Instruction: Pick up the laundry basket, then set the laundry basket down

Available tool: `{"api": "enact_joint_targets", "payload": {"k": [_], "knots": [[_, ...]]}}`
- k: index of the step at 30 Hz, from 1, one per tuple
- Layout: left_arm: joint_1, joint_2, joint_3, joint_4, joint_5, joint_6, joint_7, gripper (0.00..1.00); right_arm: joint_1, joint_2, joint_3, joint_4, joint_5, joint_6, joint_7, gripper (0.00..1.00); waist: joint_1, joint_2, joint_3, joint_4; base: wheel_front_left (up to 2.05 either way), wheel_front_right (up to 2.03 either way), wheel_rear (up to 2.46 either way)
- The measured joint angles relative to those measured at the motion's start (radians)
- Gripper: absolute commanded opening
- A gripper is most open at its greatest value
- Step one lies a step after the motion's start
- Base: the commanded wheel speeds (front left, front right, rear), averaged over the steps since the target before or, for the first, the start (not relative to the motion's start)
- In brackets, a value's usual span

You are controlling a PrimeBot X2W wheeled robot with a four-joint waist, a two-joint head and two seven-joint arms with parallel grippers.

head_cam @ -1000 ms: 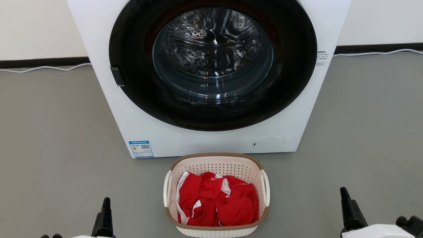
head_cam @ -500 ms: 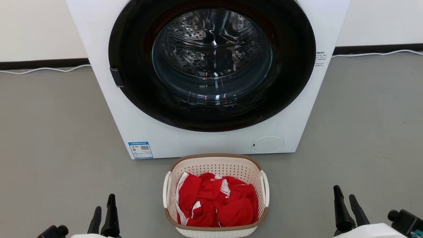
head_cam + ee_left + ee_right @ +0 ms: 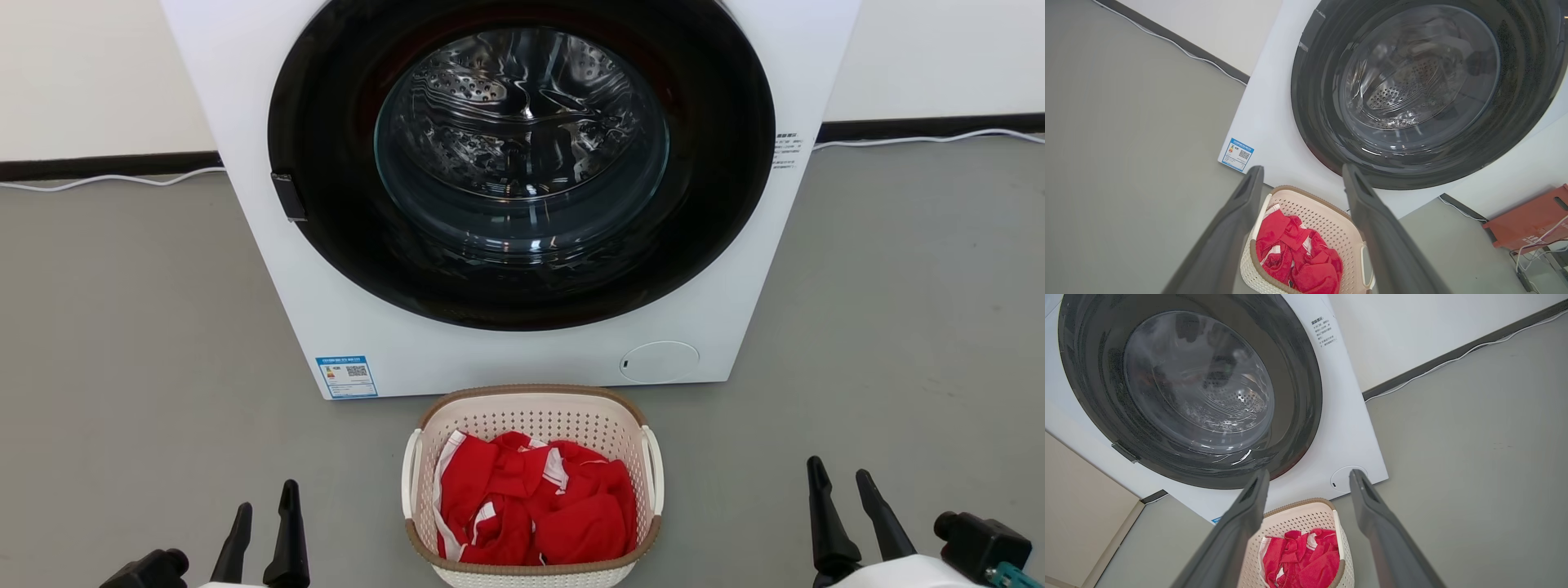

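1. The left claw (image 3: 266,495) is spread, its two long dark fingers parted with nothing between them, and it touches nothing.
2. The right claw (image 3: 837,467) gapes the same way: fingers apart, empty, over the bare grey floor (image 3: 122,327).
3. The laundry basket (image 3: 531,420) stands upright on the floor between the two claws, to the right of the left claw and to the left of the right claw. It is well apart from both, and neither touches it.
4. One white loop handle (image 3: 407,474) faces the left claw, and the other loop handle (image 3: 653,469) faces the right claw.
5. A red garment (image 3: 531,506) with white trim lies crumpled inside the basket, below its brown rim.
6. Along each claw's own fingers, the basket appears in the gap between them, farther off than the fingertips.
7. The washing machine (image 3: 343,327) stands ahead of both claws, just behind the basket. Its round dark-rimmed door (image 3: 522,139) shows the metal drum through the glass.
8. A blue label (image 3: 347,376) sits on the machine's lower front corner on the left claw's side, and a round cap (image 3: 660,362) sits low on the right claw's side.
9. A white cable (image 3: 114,180) runs along the foot of the wall, far beyond the left claw.
10. An orange-red box (image 3: 1531,216) lies off to the right of the left claw, past the machine.
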Motion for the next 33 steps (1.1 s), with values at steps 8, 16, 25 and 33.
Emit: {"api": "enact_joint_targets", "payload": {"k": [8, 16, 25, 33], "knots": [[0.007, 0.007, -0.003, -0.026, 0.115, -0.001, -0.025, 1.00, 0.016, -0.002, 0.019, -0.003, -0.108, 0.000, -0.026, 1.00, 0.0000, 0.0000, -0.005, -0.007, 0.00, 0.00, 0.00], [0.020, 0.011, -0.006, -0.053, 0.222, -0.001, -0.046, 1.00, 0.018, -0.005, 0.026, -0.013, -0.217, 0.000, -0.048, 1.00, 0.0000, 0.0000, -0.003, -0.015, 0.00, 0.00, 0.00], [0.025, 0.012, 0.002, -0.074, 0.322, -0.001, -0.075, 1.00, 0.020, -0.007, 0.031, -0.020, -0.338, 0.000, -0.072, 1.00, -0.0001, 0.0000, -0.002, -0.022, 0.00, 0.00, 0.00], [0.037, 0.013, 0.005, -0.085, 0.420, -0.003, -0.096, 1.00, 0.021, -0.009, 0.021, -0.033, -0.440, 0.000, -0.094, 1.00, 0.0000, 0.0000, 0.001, -0.024, 0.00, 0.00, 0.00]]}}
